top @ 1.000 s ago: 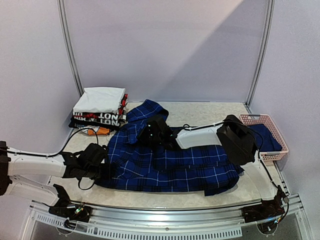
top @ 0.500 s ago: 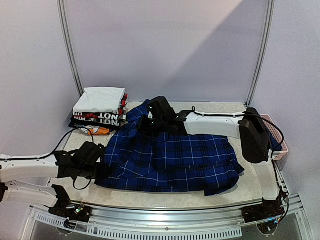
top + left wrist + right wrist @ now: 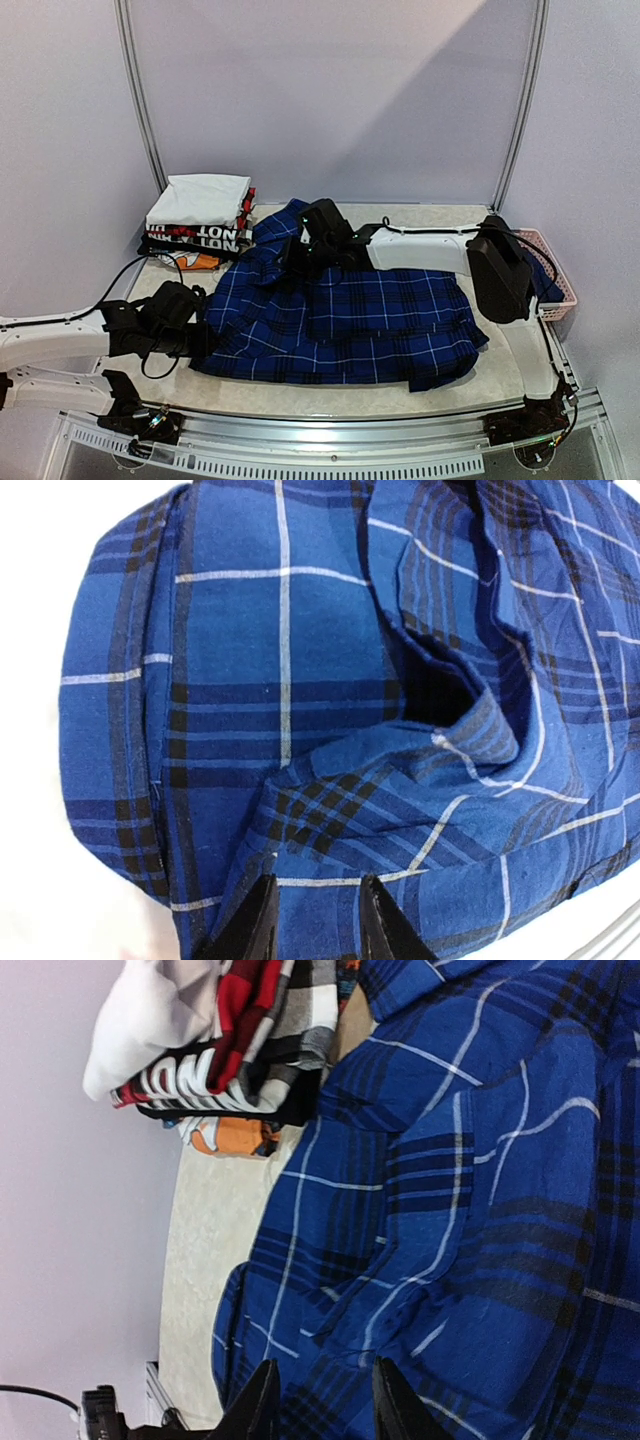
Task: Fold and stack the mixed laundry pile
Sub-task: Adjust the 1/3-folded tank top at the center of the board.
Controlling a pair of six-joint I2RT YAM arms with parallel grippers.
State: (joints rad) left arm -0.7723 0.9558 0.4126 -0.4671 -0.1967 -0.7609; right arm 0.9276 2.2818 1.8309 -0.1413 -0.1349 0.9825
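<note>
From above, one plaid shirt (image 3: 350, 320) lies spread across mid-table, with one folded stack (image 3: 200, 220) at 10 o'clock, one pink basket (image 3: 556, 272) at 3 o'clock, and two grippers on the shirt: left gripper (image 3: 200, 338) at 9, right gripper (image 3: 292, 262) at 11. The left wrist view shows its two fingers (image 3: 255, 930) a narrow gap apart, open just over the shirt's edge. The right wrist view shows two fingers (image 3: 258, 1405) equally close over plaid; I cannot tell whether they grip.

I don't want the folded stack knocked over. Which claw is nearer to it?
Right. The right claw is over the shirt, just right of the folded stack; the left claw is at the shirt's left edge, farther toward the front.
</note>
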